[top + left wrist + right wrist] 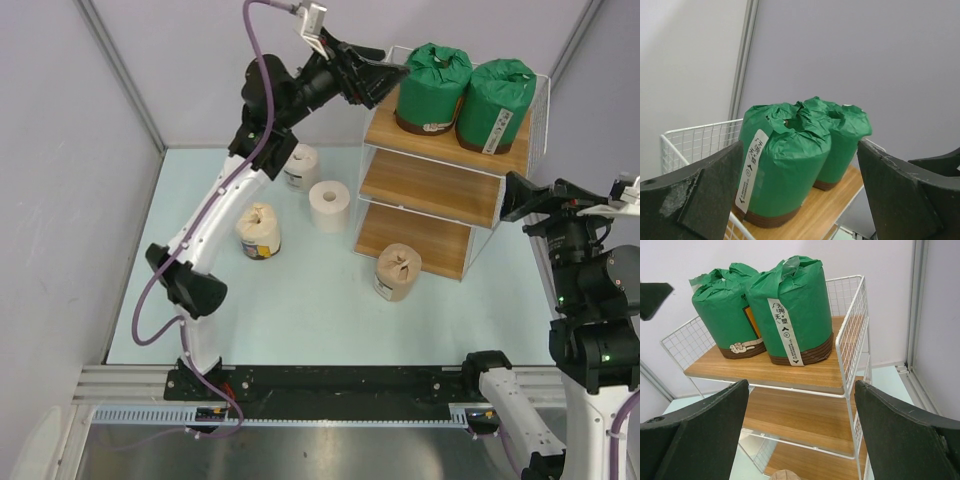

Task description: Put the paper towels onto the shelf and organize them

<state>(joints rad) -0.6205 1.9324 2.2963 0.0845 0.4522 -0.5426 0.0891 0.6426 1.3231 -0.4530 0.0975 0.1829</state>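
Ahead of the left pincer [392,72] and right pincer [512,196], both wide open and empty, two green rolls [432,85] stand touching atop the shelf [430,186], presumably saving room.

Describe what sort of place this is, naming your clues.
Probably a robotics lab test cell: plain partition walls enclose a pale table, with a left arm and right arm mounted on its near rail.

Light was bright, even and diffuse; shadows were faint, with mild glare on the metal plate [330,452].
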